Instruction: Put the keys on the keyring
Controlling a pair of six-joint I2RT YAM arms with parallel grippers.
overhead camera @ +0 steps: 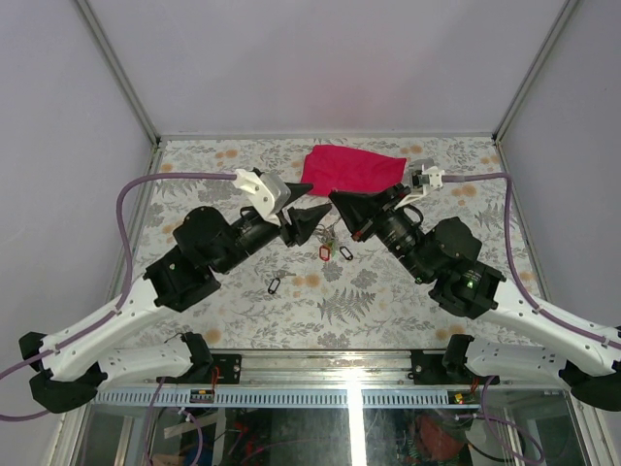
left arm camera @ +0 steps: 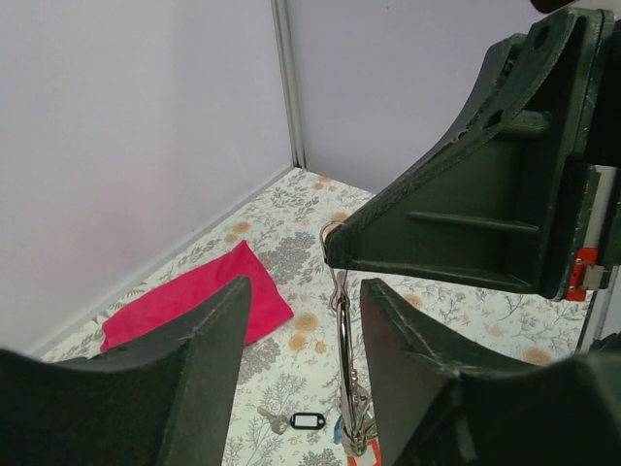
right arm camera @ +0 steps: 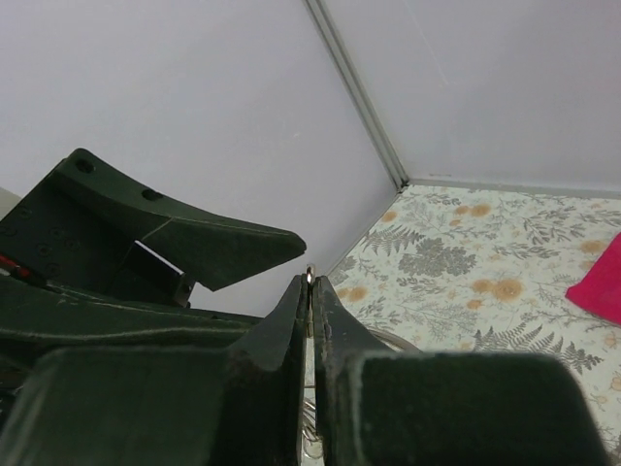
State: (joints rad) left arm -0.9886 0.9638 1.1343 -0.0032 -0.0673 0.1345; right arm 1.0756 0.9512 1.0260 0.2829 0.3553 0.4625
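The keyring (left arm camera: 343, 335) hangs edge-on, a thin silver ring pinched at its top by my right gripper (right arm camera: 310, 282), which is shut on it. In the top view my right gripper (overhead camera: 336, 202) meets my left gripper (overhead camera: 312, 225) above the table's middle. Several keys (left arm camera: 355, 427) dangle from the ring's bottom, with a red tag below the grippers. My left gripper (left arm camera: 306, 286) is open, its fingers (left arm camera: 199, 359) straddling the ring, which is close to the right finger. Two more keys with black tags lie on the table (overhead camera: 275, 285).
A red cloth (overhead camera: 351, 169) lies at the back of the floral table (overhead camera: 388, 301), also seen in the left wrist view (left arm camera: 194, 296). Grey walls with metal corner posts (left arm camera: 287, 87) enclose the table on three sides.
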